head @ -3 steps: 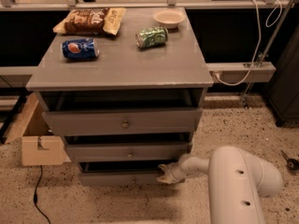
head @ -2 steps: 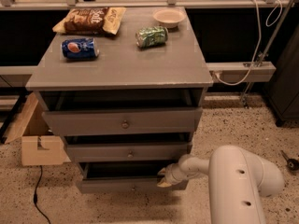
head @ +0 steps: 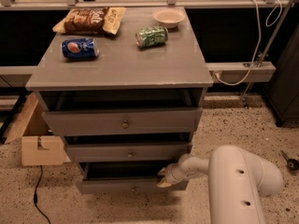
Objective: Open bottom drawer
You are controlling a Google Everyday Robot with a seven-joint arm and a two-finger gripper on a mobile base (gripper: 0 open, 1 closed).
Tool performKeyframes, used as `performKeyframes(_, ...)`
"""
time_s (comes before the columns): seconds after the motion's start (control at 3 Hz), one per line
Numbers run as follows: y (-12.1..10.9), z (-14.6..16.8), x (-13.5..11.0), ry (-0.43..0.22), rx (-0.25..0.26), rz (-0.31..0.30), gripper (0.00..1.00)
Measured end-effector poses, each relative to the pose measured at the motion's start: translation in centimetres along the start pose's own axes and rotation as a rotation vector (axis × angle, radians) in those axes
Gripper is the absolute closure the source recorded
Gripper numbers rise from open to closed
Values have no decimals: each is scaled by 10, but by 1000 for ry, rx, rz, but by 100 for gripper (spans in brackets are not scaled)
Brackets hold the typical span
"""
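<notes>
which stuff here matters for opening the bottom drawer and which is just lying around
For the job: bottom drawer, partly pulled out; gripper at its right front edge.
Just lying about: chip bag, blue can, green can, bowl on the cabinet top; cardboard box beside it.

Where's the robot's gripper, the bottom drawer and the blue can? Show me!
bottom drawer [head: 107,186]: camera view, on its grey front, left of the knob [head: 134,188].
gripper [head: 164,178]: camera view, on its tip, at the bottom drawer's right end.
blue can [head: 79,48]: camera view, on its side, lying on the cabinet top [head: 140,69].
</notes>
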State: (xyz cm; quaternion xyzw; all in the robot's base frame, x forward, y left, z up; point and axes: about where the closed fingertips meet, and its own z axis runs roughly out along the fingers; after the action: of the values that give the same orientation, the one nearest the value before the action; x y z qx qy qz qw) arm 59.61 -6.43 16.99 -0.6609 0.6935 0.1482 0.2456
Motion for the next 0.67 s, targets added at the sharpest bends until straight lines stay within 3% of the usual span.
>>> performKeyframes(0.33,0,0,-1,0,-3,0,25)
performKeyframes(0.67,15,0,2,19,-57,10,3)
